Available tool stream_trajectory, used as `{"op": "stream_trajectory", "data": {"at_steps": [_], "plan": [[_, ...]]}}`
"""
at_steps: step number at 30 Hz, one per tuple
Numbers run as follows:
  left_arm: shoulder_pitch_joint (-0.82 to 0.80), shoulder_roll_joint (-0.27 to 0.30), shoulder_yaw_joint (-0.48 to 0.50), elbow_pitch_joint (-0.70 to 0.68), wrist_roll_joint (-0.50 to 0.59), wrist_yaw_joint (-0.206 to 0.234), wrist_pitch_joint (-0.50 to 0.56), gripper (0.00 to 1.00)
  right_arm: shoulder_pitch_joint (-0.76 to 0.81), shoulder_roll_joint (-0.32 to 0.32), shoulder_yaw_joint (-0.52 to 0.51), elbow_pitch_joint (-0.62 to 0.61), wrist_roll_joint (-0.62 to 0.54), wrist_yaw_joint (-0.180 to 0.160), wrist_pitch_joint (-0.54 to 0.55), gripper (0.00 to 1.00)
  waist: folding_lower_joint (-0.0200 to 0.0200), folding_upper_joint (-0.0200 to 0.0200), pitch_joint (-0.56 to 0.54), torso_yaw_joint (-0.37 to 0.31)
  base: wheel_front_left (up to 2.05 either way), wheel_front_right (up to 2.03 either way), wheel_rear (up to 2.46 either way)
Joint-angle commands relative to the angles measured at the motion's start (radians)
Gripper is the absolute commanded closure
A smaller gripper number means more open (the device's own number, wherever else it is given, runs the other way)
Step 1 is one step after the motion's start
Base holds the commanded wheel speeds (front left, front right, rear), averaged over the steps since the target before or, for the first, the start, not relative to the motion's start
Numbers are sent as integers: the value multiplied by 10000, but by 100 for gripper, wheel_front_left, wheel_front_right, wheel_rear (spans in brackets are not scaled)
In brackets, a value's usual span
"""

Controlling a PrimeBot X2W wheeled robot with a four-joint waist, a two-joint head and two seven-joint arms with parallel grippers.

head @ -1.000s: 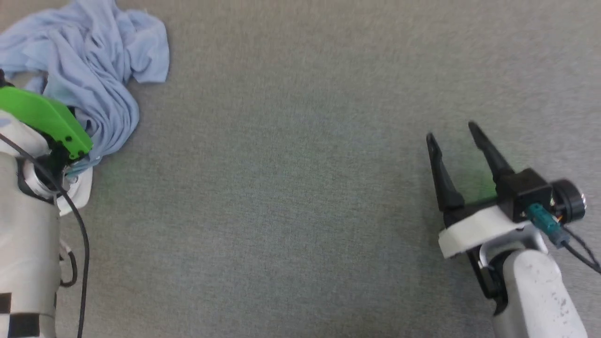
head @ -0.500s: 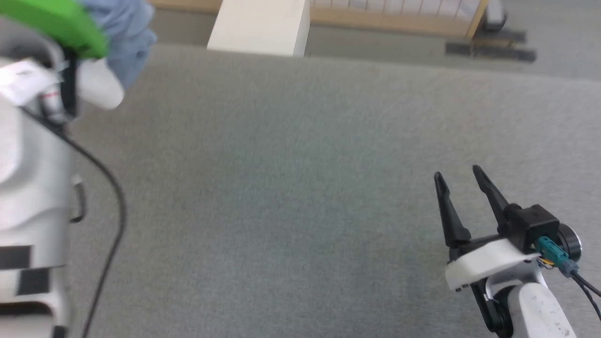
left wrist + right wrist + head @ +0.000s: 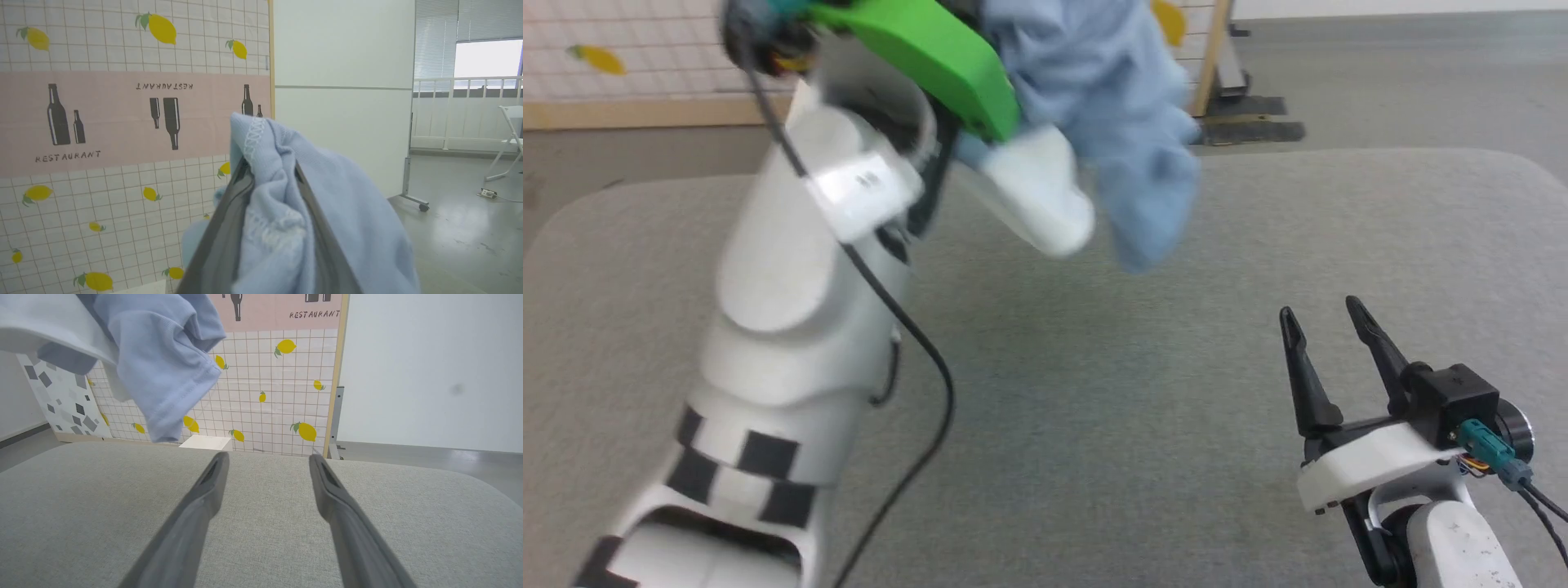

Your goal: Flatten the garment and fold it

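While the left gripper [image 3: 270,166] pinches only a bunched edge of the hanging garment [image 3: 1111,122], it can slip before the spread right gripper [image 3: 1321,309] helps.

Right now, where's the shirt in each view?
Head view: shirt at top centre, hanging above the grey cushion.
Left wrist view: shirt centre to bottom, bunched close up.
Right wrist view: shirt upper left.
Shared landmark: the lemon-print panel behind it.

The garment [image 3: 1107,114] is light blue, the table [image 3: 1094,392] grey, the screen [image 3: 61,204] lemon-printed (pink band).
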Motion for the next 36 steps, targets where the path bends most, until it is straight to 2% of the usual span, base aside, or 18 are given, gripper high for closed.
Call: {"op": "stream_trajectory", "data": {"at_steps": [1,5,7,12,15,16,17,18,21,25,31,36], "plan": [[469,-96,-148,185,-129,-33,-65,100,104,8,-14,-62,14,-17,53,0,1,-1,-30,-682,0,0,0],[1620,-331,-625,1013,-511,35,182,100,152,8,-55,-118,49,-17,74,0,1,-1,45,-1054,0,0,0],[2260,-381,-989,1618,-669,-16,656,100,183,8,-78,-130,59,-17,72,0,1,-1,67,-1169,0,0,0],[3669,-446,-1979,3185,-1117,-339,2722,100,275,8,-139,-131,75,-17,100,0,1,-1,63,-1190,0,0,0],[4137,-464,-2328,3663,-1276,-413,3546,100,320,8,-129,-155,66,-17,149,0,1,-1,15,-1070,0,0,0],[4258,-469,-2428,3751,-1313,-422,3752,86,337,8,-120,-178,66,-17,169,0,1,-1,-12,-1000,0,0,0],[4348,-473,-2456,3765,-1379,-424,3843,46,346,8,-109,-194,68,-17,187,0,1,-1,-32,-946,0,0,0],[4436,-479,-2449,3701,-1465,-426,3820,0,359,8,-104,-209,56,-17,209,0,1,-1,-64,-861,0,0,0],[4635,-477,-2236,3237,-1652,-384,3209,0,394,8,-52,-275,38,-17,267,0,1,-1,-147,-658,0,0,0],[4969,-266,-1572,2025,-1680,-168,1183,0,413,8,6,-414,-16,-17,342,0,1,-1,-205,-351,0,0,0],[6000,461,-652,174,-976,892,-1836,0,101,9,211,-637,-185,-17,741,0,1,-1,-11,283,0,0,0],[7003,771,210,-962,-412,1688,-2553,0,-776,9,876,-520,-263,-17,2054,0,1,-1,392,875,0,0,0]]}}
